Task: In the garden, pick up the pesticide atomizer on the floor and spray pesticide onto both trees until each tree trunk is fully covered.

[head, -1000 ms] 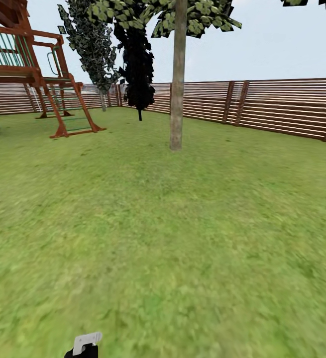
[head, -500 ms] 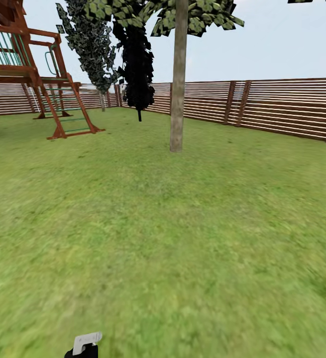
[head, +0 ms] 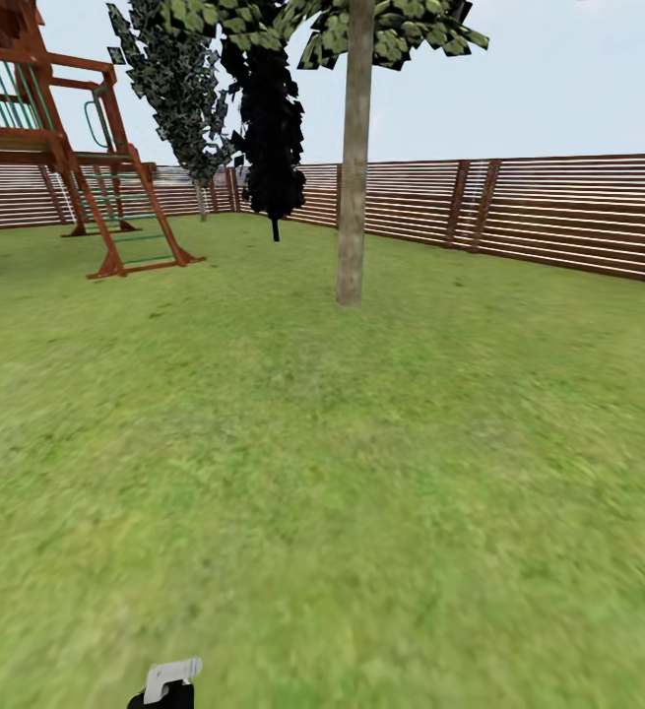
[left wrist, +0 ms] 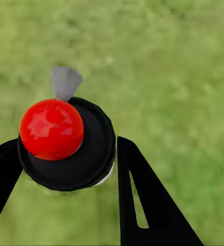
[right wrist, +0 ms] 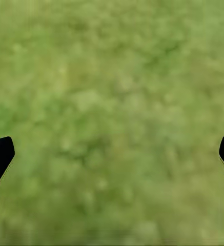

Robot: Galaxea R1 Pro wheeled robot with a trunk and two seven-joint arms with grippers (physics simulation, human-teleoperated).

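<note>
The pesticide atomizer [left wrist: 65, 143] has a red ball top, a black cap and a grey nozzle. It sits between the black fingers [left wrist: 142, 200] of my left gripper [left wrist: 65, 148], which is shut on it above the grass. A pale part of my left wrist pokes up at the bottom edge of the head view. A tree trunk [head: 353, 167], straight and grey-beige, stands ahead in the middle of the lawn, its leafy crown [head: 391, 30] high up. My right gripper [right wrist: 112, 154] is open over bare grass.
A brown slat fence [head: 558, 212] runs along the back and right. A wooden playset with a ladder [head: 115, 207] stands at the far left. Two darker leafy trees [head: 268, 118] rise near the fence corner. Green grass floor [head: 342, 473] stretches between me and the trunk.
The whole head view has shifted slightly: the playset slid left and the trunk looks a bit nearer, so the camera moved. The pale part of my left wrist stays at the same spot in the picture.
</note>
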